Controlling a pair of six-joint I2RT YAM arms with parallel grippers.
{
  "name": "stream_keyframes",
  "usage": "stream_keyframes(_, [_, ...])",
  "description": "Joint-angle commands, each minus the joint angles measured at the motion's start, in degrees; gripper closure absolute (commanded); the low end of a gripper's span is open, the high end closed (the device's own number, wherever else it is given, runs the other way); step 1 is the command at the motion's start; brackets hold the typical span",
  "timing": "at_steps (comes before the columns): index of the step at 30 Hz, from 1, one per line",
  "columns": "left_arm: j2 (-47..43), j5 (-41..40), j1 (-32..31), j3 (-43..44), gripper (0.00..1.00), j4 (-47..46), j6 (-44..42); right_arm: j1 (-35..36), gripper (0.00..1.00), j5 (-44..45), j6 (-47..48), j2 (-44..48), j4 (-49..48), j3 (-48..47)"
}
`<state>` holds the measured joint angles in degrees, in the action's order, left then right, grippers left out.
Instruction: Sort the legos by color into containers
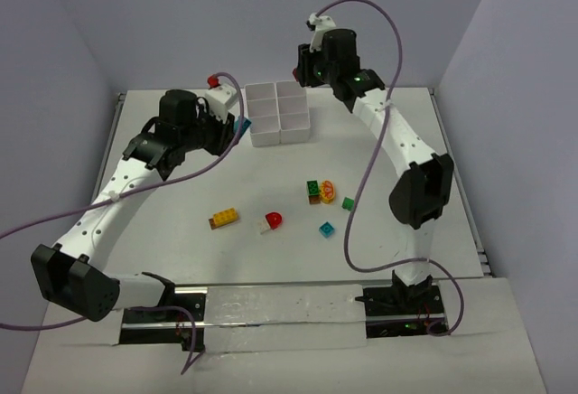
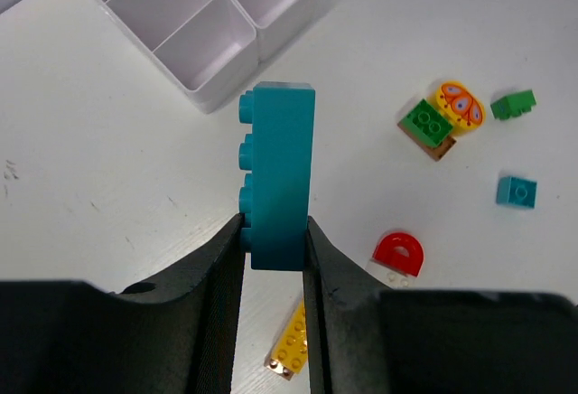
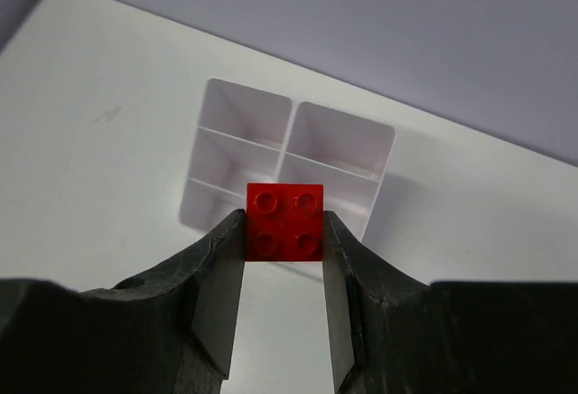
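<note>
White table (image 1: 181, 154), walls close at back and sides. Bare surface left of the tray and between tray and loose pieces.

White six-cell tray (image 1: 280, 137) sits far centre, all visible cells empty.

Left gripper (image 2: 274, 231) is just off the tray's near-left corner, jaws clamped on a teal brick (image 2: 282, 173). The brick stands upright, gripped at its lower end, studs facing left in the wrist view.

Right gripper (image 3: 284, 231) is at the tray's far edge, jaws pinching a red 2x2 brick (image 3: 285, 222), studs toward the camera. Can't tell which cell it is over.

Loose on the near-centre table, well apart from both grippers:
- yellow brick (image 1: 224, 218)
- red arch piece (image 1: 273, 220)
- green-on-brown stack (image 1: 313, 190), touching an orange-yellow round piece (image 1: 328, 192)
- small cyan brick (image 1: 326, 229)
- small green brick (image 1: 348, 202)
</note>
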<state>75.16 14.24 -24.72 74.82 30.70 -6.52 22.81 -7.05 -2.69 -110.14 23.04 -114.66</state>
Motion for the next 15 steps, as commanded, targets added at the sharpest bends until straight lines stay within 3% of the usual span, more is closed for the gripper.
stream_keyframes(1, [0.06, 2.03, 3.12, 1.89, 1.00, -4.73, 8.40, 0.76, 1.00, 9.49, 0.60, -6.63, -3.78, -3.92])
stream_keyframes(7, [-0.01, 4.76, 6.93, 0.91, 1.00, -6.07, 10.63, 1.15, 1.00, 12.16, 2.03, -11.56, -7.59, -5.44])
stream_keyframes(15, [1.27, 5.12, 7.32, 0.67, 1.00, -7.39, 11.25, 1.35, 1.00, 11.64, 1.84, -19.79, -7.14, -12.70])
